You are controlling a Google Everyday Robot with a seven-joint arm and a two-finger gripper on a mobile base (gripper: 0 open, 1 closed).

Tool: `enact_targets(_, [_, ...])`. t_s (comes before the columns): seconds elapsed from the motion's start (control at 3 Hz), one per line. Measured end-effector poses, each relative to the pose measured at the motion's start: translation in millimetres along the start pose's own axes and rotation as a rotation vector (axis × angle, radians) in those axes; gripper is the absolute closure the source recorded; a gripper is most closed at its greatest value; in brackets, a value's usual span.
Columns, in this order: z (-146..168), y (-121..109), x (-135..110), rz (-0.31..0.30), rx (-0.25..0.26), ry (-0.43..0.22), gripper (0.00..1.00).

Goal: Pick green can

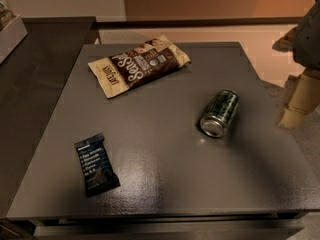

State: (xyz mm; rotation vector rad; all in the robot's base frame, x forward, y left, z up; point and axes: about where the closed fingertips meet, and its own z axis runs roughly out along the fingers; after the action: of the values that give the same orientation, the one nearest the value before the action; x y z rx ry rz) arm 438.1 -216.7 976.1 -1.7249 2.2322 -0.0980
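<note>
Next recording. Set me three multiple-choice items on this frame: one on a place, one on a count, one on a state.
1. Where is the tool?
A. at the view's right edge, apart from the can
B. clamped on the can
C. out of view

2. How many things lie on the table?
A. two
B. three
C. five

3. How does the can rest?
A. upright
B. on its side
C. crushed flat

Key:
1 A: bare table shows between tool and can.
2 B: only the bag, the can and the wrapper lie there.
3 B: its body lies along the table, with one silver end facing the near edge.
</note>
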Motion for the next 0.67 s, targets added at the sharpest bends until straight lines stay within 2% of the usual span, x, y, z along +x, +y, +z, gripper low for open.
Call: enact_targets(0.67, [0.2,0.0,-0.5,-0.003,0.0,-0.001,0.0])
